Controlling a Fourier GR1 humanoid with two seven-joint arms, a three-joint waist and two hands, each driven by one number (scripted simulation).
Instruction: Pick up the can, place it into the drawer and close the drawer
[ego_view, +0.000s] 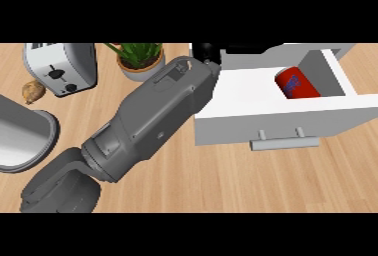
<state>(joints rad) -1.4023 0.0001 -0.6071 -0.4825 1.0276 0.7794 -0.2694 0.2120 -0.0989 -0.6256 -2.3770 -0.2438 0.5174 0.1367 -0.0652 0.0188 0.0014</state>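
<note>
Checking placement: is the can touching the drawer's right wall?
Cannot tell. In the head view the can lies inside the open drawer toward its right wall, but the steep angle shows neither contact nor a clear gap.

One big grey arm (151, 127) shows. It is dark grey all over, smooth and a bit shiny. The long part is thick and boxy with rounded corners. Its top side has flat panels with thin lines cut around them, and a small raised block near the far end. At the 7 o'clock end sits a fat round joint (59, 187), like a dark grey ball. At the 1 o'clock end a bit of black hand (207, 51) peeks out.
</note>
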